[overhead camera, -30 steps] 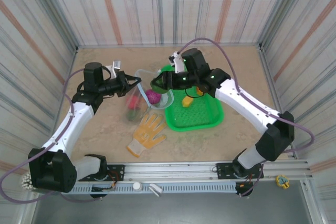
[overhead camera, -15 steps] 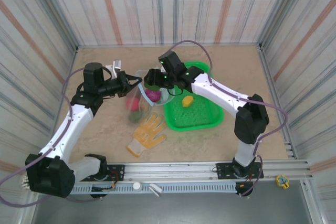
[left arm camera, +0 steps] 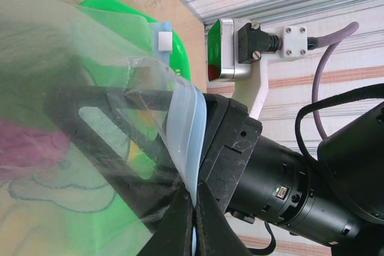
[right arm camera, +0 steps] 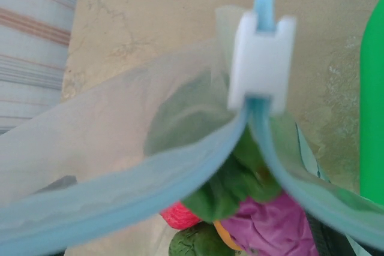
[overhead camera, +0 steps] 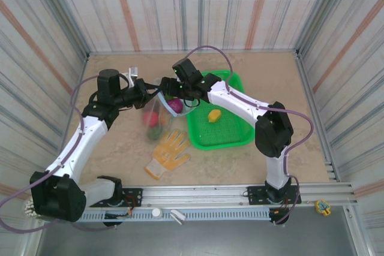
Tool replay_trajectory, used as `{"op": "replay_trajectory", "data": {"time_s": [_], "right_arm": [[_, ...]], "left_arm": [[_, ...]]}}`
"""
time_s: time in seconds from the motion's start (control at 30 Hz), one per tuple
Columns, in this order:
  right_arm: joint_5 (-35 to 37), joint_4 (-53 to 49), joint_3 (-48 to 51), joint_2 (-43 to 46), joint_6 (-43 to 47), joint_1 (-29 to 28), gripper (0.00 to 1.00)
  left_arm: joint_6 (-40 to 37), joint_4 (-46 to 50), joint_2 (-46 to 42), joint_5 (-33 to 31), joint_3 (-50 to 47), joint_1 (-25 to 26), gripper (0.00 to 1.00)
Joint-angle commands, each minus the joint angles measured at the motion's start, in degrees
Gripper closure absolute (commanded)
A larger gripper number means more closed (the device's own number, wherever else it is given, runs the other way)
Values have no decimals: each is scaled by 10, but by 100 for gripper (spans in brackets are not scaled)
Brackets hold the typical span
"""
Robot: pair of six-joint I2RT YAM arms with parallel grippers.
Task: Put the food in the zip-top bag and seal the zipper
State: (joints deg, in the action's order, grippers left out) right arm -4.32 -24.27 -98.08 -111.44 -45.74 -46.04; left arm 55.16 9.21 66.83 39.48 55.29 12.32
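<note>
Left fingers clamp the zipper; right fingers, spread unclear, reach the bag, yellow food near-right of them.

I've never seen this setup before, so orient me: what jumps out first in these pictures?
The clear zip-top bag, held open at mid-table between both arms, with purple, red and green food inside; the left pincer pinches its pale blue zipper. In the top view, just right of it sits a bright green basket with one yellow piece, and a yellow-orange glove lies nearer the arms' bases.
</note>
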Motion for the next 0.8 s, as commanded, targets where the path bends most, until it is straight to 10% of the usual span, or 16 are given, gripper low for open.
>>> {"op": "replay_trajectory", "data": {"time_s": [0.0,0.2,0.43,0.77], "right_arm": [[-41,46,29,56,31,-9,1],[-66,40,47,105,67,-2,9],[-32,21,99,205,107,3,42],[43,-50,227,347,148,57,45]], "left_arm": [[0,2,1,-5,5,6,100],[-11,15,-4,-2,9,4,100],[-90,126,-4,10,53,4,100],[-89,193,-12,16,58,8,100]]}}
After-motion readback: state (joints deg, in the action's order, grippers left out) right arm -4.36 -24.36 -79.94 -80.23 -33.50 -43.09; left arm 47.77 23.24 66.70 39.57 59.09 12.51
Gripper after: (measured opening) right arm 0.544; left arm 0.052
